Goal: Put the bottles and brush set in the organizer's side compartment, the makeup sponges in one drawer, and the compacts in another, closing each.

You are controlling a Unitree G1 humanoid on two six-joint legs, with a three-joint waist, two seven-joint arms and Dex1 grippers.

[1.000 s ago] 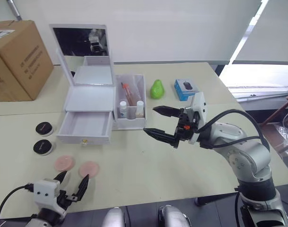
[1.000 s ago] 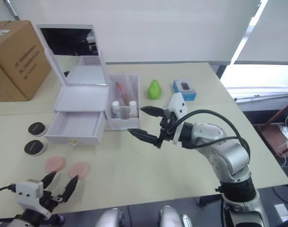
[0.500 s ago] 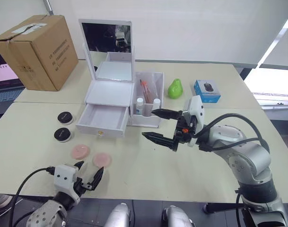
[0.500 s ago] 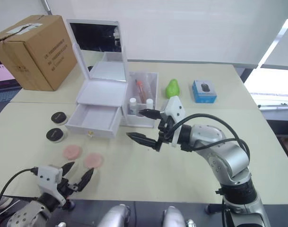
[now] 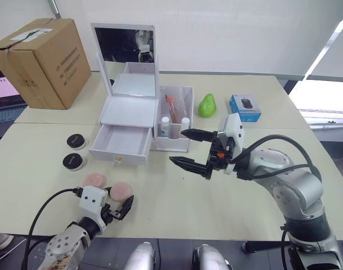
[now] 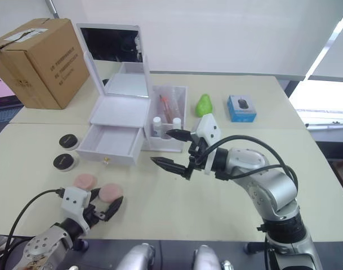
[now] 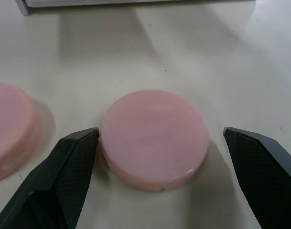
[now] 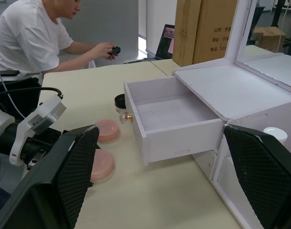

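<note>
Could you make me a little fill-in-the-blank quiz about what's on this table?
1. The left gripper is open around a pink makeup ____.
2. The organizer has one drawer pulled ____.
3. Two black compacts lie on the ____, outside the organizer.
4. The right gripper holds ____.

Missing words: sponge; open; table; nothing

pink makeup sponges (image 7: 155, 138), white organizer (image 5: 128, 121), black compacts (image 5: 75, 151)

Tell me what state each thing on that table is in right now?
organizer: mirror lid up, one drawer pulled out, empty.
side compartment: holds the bottles and brush set.
makeup sponges: flat on the table.
compacts: closed, on the table.
left gripper: open around one sponge.
right gripper: open, empty.
</note>
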